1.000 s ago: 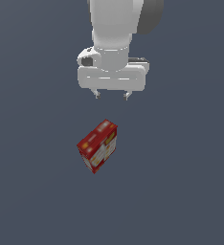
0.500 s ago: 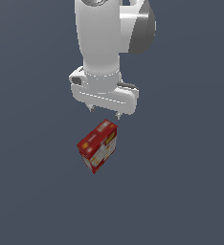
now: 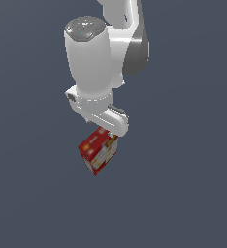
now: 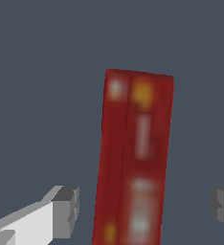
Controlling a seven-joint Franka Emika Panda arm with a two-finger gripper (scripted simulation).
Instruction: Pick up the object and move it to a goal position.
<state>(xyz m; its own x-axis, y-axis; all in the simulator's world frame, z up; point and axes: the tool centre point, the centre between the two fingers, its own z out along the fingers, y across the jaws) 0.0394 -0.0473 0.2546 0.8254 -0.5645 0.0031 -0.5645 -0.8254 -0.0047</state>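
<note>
The object is a small red box (image 3: 98,153) with white and yellow-orange panels, lying on the dark grey floor. In the wrist view its narrow red top face (image 4: 135,158) runs lengthwise between my fingers. My gripper (image 3: 109,131) hangs directly over the box's upper end, its fingertips just showing below the hand in the exterior view. The wrist view shows the gripper (image 4: 145,208) open and straddling the box. One grey fingertip (image 4: 67,211) stands a little off one long side. The other fingertip (image 4: 223,203) is farther off the opposite side. Neither pad touches the box.
The white arm (image 3: 101,58) rises above the box in the exterior view. A plain dark grey floor (image 3: 183,193) surrounds the box on all sides, with no other objects showing.
The arm has come down and forward from well above the box until the hand sits right over it. The wrist has turned. The box has not moved.
</note>
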